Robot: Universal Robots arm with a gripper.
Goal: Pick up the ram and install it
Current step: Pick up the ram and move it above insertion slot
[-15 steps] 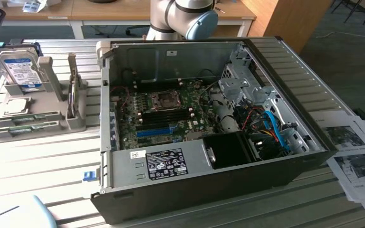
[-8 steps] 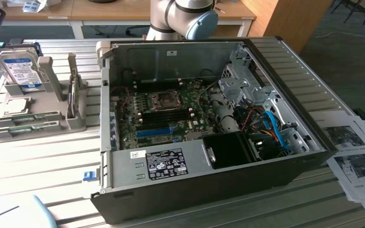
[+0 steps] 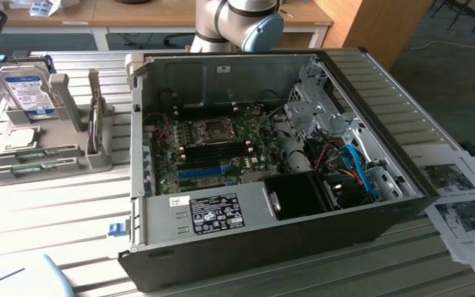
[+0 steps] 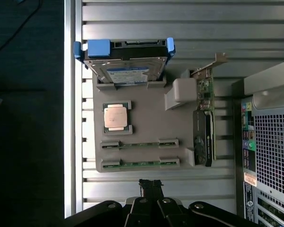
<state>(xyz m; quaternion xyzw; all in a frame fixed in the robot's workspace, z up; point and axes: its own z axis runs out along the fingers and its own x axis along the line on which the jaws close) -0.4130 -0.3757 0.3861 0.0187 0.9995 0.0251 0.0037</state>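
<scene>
Approach phase, nothing picked up yet. The pincer (image 4: 150, 183) hangs above the slatted table (image 4: 180, 28) with its fingers pressed together and empty.

Straight ahead of the fingertips, just past the near edge of the grey holder (image 4: 146, 118), lies the ram (image 4: 140, 164): a thin green stick resting on its long edge in its cradle, clear of the pincer. A second stick (image 4: 139, 143) sits just beyond it, parallel. Farther out from the pincer come the processor (image 4: 116, 117) and then the hard drive (image 4: 128, 71) standing on edge. A card (image 4: 204, 137) stands off to one side of the holder, on the side toward the computer case (image 4: 270, 142).

From the exterior view, the ram (image 3: 33, 167) waits in the holder beside the open case (image 3: 262, 247), where the dark memory slots (image 3: 221, 150) look free.

My read: to take the stick, the fingers must first part, then the pincer has to move forward over it and descend squarely across its narrow width. The neighbouring stick is close, so the approach leaves little room for error.
</scene>
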